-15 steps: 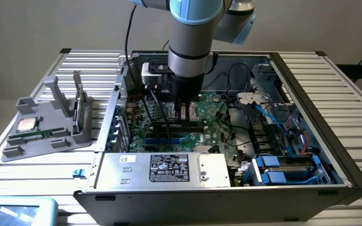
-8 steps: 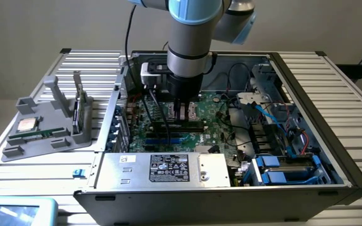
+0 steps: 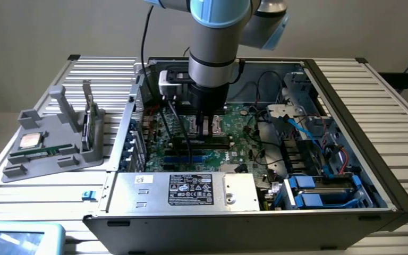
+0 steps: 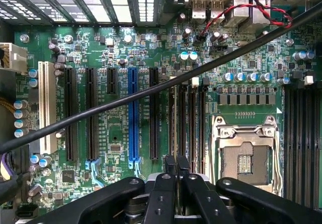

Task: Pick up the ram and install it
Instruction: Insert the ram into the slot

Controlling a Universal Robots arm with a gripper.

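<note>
The claw (image 3: 202, 135) hangs clenched inside the computer case (image 3: 384, 183), lined up with the black memory slots (image 4: 186, 118) as if for seating. Whether it grips anything cannot be told. Outside the case, on the exterior view's left, a green ram (image 3: 44, 153) lies in a grey holder (image 3: 62, 114).

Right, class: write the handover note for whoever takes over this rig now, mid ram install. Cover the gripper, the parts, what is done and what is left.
Gripper: shut, low over the black memory slots beside the processor socket. I cannot tell whether anything is pinched between its fingers.
Parts: one green ram stick lies in the grey holder outside the case, near the processor chip.
Done: arm lowered into the open case, over the slots.
Left: no seated stick shows in those slots, so the install looks unfinished.
</note>
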